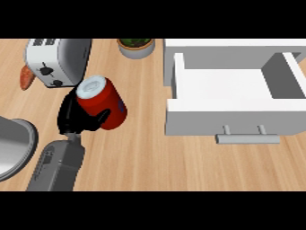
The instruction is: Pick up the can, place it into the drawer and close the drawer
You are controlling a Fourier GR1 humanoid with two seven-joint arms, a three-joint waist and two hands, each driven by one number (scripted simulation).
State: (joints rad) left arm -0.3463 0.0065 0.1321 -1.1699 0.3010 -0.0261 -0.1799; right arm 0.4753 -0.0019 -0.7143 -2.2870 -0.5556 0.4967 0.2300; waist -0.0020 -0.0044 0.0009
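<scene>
Left hand (72, 117) fingers curl round the red can (103, 103) (tilted), left of the open drawer (238, 96)

I am standing in a kitchen. Below me runs a pale wood-grain bench (148, 157), and on it sit a silver toaster (54, 60) with dark knobs, a small potted plant (137, 46) and, at my left edge, a round metal vessel (3, 148). A white drawer (238, 96) with a bar handle (248, 138) stands pulled open.
</scene>
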